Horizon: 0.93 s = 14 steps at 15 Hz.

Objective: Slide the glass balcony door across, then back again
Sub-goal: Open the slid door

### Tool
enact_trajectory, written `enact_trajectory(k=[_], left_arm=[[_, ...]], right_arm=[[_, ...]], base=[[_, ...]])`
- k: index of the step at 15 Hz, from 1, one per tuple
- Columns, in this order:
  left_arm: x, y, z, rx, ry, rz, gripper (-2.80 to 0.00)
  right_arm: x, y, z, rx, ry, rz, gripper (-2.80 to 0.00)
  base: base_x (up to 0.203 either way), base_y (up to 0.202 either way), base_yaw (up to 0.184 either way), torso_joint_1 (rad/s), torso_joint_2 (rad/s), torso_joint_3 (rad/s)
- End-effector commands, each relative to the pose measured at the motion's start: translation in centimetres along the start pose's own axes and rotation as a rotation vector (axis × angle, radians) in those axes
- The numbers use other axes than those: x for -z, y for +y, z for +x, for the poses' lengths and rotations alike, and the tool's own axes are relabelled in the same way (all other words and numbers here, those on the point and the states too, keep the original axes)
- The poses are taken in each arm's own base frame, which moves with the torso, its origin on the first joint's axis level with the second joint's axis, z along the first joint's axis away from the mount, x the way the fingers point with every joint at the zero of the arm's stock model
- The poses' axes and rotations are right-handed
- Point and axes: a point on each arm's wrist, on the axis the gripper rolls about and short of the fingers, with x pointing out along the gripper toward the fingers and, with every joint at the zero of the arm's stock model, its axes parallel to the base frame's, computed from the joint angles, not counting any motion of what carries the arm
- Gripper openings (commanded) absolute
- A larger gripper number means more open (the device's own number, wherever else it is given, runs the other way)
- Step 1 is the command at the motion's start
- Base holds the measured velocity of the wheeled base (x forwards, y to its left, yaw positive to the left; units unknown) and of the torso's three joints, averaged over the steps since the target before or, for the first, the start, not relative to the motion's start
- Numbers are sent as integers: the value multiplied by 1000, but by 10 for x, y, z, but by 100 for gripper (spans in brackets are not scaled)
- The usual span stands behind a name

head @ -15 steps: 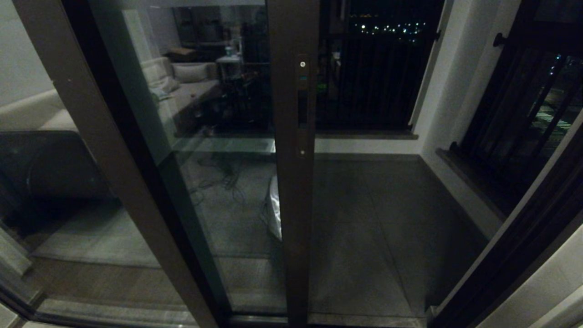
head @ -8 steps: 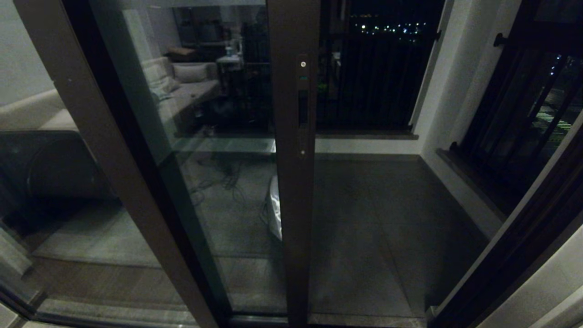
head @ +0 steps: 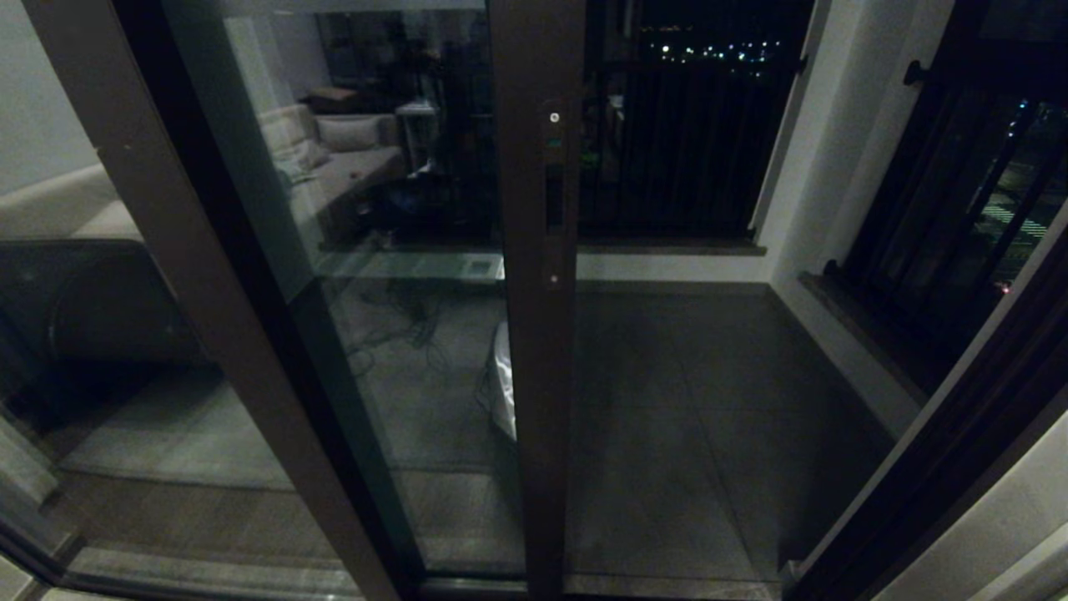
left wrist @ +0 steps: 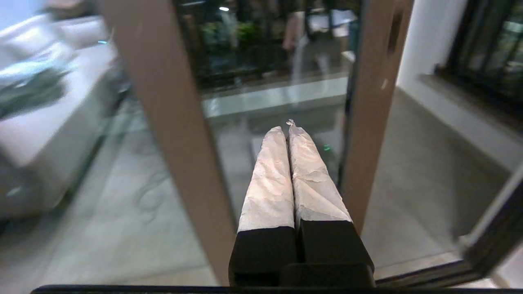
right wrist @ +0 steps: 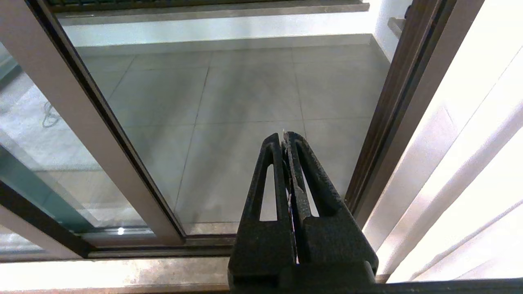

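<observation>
The glass balcony door (head: 392, 275) is seen partly slid across in the head view, its dark brown stile (head: 538, 334) standing near centre frame, running from 12 to 6 o'clock. A narrow slot handle (head: 554, 199) is set in the stile above centre, with small screws (head: 553, 118) above and below it. Room reflections (sofa, cables) are carried on the glass at 9–10 o'clock of the stile. An open gap onto the tiled balcony floor (head: 684, 417) is left at 3 o'clock of the stile, with the black-barred railing (head: 676, 150) seen at 1 o'clock.

No arm is shown in the head view. The left gripper (left wrist: 289, 130) is held with wrapped fingers (left wrist: 269, 179) pressed together on nothing, short of the glass between two brown posts. The right gripper (right wrist: 282, 141) is likewise closed and empty, poised over the floor tiles beside the door jamb (right wrist: 392, 114), touching nothing
</observation>
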Motion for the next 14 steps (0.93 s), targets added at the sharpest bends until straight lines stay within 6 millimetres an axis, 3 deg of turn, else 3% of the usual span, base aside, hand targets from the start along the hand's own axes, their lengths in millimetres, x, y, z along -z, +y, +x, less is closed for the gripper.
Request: enact_trajectory(k=[1,4,10,14], left_arm=[[-20,17,72,70,101,-52,-280],[-37,2,119,156,123,-125,-280],[-56,-83,209,202,177,-256,-280],[-50,-127,258,216,210,-348,-280]], right_arm=[[0,0,0,0,0,0,-280],[0,0,0,0,0,0,-280],[0,0,0,0,1,0,-280],[0,0,0,0,0,0,-280]], base=[[0,0,0,0,0,0],[0,0,0,0,0,0],[0,0,0,0,0,0],[0,0,0,0,0,0]])
